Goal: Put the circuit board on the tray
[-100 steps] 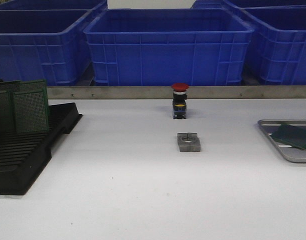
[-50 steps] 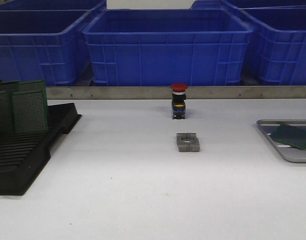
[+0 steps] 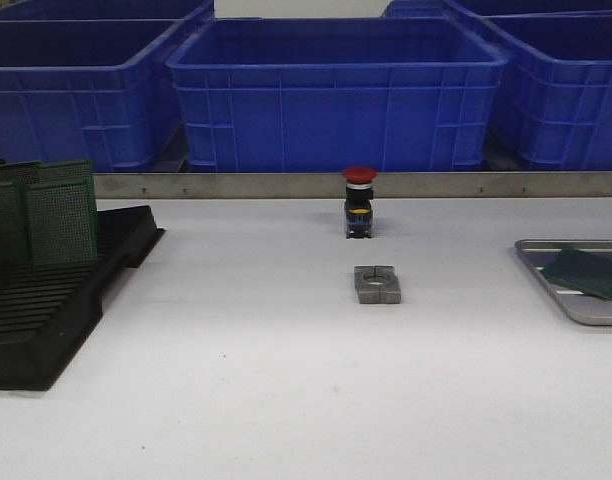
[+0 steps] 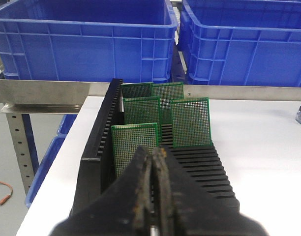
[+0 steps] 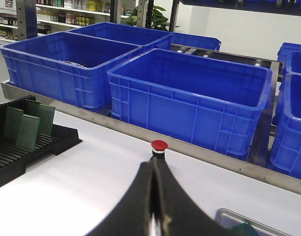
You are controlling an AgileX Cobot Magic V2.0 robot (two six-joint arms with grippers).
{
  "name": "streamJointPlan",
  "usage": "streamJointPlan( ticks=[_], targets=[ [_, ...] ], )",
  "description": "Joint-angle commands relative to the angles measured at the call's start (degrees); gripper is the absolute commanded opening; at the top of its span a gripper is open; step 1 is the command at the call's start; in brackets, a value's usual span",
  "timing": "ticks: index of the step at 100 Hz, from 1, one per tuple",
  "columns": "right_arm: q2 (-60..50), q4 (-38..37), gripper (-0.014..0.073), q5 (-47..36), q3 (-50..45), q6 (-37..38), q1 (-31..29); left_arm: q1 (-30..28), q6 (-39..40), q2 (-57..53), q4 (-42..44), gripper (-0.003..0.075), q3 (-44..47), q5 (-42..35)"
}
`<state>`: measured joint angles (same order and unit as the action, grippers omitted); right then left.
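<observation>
White table (image 3: pixel 236 380): five boards (image 4: pixel 191 123) racked, one board (image 3: pixel 584 272) on tray (image 3: pixel 586 310).

No legible text, label, brand or number appears in any view. Shelf goods in the background are too blurred to read.

Table: I see a white table (image 3: pixel 236 380) with a steel strip (image 3: pixel 286 184) along its far edge.
Far side: blue bins (image 3: pixel 336 90) in a row.
Beyond: stocked shelves (image 5: pixel 67 12), a plant (image 5: pixel 151 17), a pale wall (image 5: pixel 249 29).
</observation>
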<state>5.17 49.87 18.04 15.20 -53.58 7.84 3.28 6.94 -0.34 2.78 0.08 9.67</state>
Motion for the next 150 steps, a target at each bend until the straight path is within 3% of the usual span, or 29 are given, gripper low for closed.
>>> streamJointPlan(
  ticks=[1,84,100,110,127,133,143,150],
  targets=[
    [0.6,0.9,-0.0113,-2.3,1.5,-0.5,0.0,-0.2,-0.1,-1.7,-0.6,-0.0020,2.7,-4.9],
    [0.6,1.0,-0.0113,-1.7,1.5,-0.5,0.0,-0.2,-0.1,-1.7,-0.6,-0.0020,2.7,-4.9],
    [0.6,-2.8,-0.0113,-8.4,-0.2,1.4,-2.0,-0.2,-0.1,-1.7,-0.6,-0.0020,2.7,-4.9],
    [0.6,-16.3,-0.0113,-12.7,-2.0,11.1,-4.2,-0.2,-0.1,-1.7,-0.6,-0.0020,2.7,-4.9],
    [0.5,-45.7,-0.0113,-26.8,-6.3,46.5,-8.3,-0.2,-0.1,-1.7,-0.6,-0.0020,2.7,-4.9],
    [0.5,-54.1,-0.0113,-31.2,-8.5,55.1,-9.8,-0.2,-0.1,-1.7,-0.6,-0.0020,2.7,-4.9],
    [0.5,-59.8,-0.0113,-32.2,-13.1,65.9,-11.5,-0.2,-0.1,-1.7,-0.6,-0.0020,2.7,-4.9],
    [-0.4,-60.7,-0.0113,-31.2,-16.4,69.3,-12.4,-0.2,-0.1,-1.7,-0.6,-0.0020,2.7,-4.9]
  ],
)
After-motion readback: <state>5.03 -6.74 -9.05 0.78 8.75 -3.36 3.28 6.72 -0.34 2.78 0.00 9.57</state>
